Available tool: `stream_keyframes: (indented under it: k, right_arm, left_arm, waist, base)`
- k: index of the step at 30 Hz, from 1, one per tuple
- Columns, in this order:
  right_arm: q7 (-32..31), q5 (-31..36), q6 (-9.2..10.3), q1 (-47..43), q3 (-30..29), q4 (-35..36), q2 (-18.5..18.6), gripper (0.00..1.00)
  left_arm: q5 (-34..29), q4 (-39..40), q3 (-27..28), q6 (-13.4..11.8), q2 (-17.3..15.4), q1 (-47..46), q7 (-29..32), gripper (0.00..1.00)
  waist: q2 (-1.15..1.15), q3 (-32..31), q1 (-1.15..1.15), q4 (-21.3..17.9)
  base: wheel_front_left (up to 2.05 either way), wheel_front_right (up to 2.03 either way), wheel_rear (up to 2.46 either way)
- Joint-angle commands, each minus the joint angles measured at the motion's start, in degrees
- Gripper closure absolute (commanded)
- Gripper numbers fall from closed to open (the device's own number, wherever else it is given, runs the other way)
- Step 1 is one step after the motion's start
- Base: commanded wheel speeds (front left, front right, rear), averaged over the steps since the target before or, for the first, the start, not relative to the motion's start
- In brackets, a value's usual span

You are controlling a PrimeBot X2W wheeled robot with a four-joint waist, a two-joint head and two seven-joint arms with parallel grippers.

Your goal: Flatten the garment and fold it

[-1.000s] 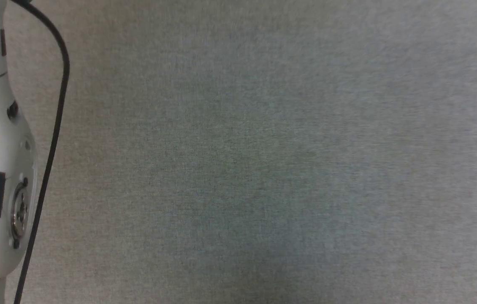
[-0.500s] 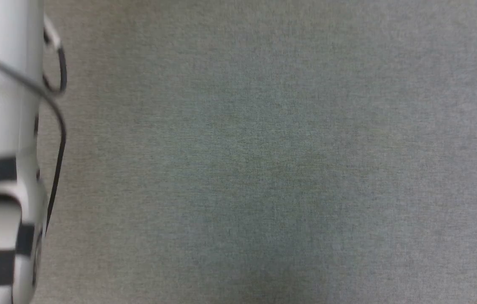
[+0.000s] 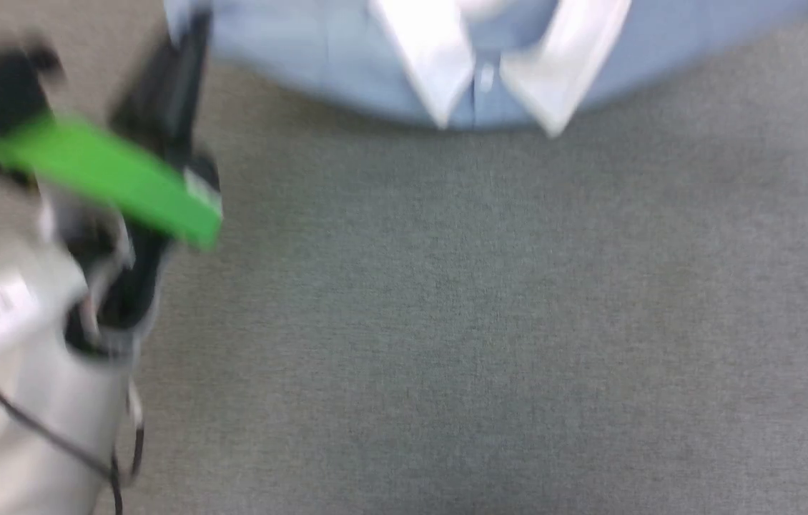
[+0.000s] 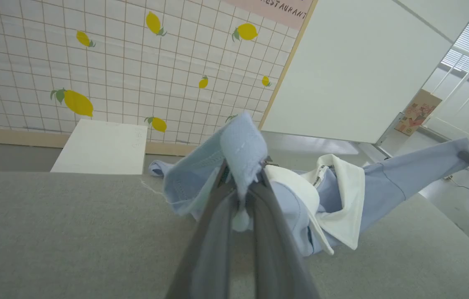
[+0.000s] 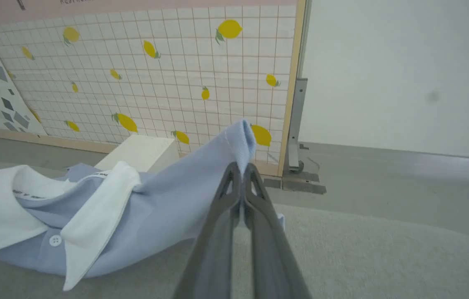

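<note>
The garment [image 3: 347, 64], a light blue polo shirt with a white collar [image 3: 440, 57], hangs between my grippers, blurred along the top edge of the head view, over the grey table [image 3: 490, 322]. My left gripper [image 3: 186, 50] reaches up at the left to the shirt's left end. In the left wrist view my left gripper [image 4: 243, 176] is shut on a bunched fold of the garment [image 4: 384, 187], lifted off the table. In the right wrist view my right gripper [image 5: 241, 168] is shut on a raised edge of the garment [image 5: 168, 207], the collar [image 5: 97, 207] hanging to its left.
A green tag [image 3: 111, 179] sits on my left wrist. Beyond the table stand a white box [image 4: 101, 147], a lemon-patterned tiled wall [image 4: 114, 62] and a white panel [image 4: 355, 74]. The table's far edge [image 5: 384, 220] drops to a grey floor.
The head camera has moved: the shirt's collar now shows at the top. The left forearm at the left edge has given way to the blurred left gripper and wrist.
</note>
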State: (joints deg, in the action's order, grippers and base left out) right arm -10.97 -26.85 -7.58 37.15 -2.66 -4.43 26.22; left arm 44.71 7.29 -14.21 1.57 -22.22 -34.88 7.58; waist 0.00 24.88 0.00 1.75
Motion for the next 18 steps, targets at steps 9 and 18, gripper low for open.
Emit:
stream_keyframes:
  k: [9, 18]
  right_arm:
    - [-12.0, -3.14, 0.09, -23.93, -9.09, 14.06, -9.31, 1.0]
    - [-21.16, -4.62, 0.09, -41.08, -18.77, 18.3, -15.61, 1.0]
  left_arm:
    - [5.64, 4.2, 0.11, -2.45, -1.94, 22.48, 2.59, 1.0]
    - [10.98, 5.57, 0.46, -4.04, -2.11, 36.9, 4.01, 1.0]
  waist:
    - [0.0, -9.99, 0.0, 0.96]
    - [0.0, -15.07, 0.0, 1.75]
  base:
    - [0.0, 0.0, 0.0]
    - [0.0, 0.0, 0.0]
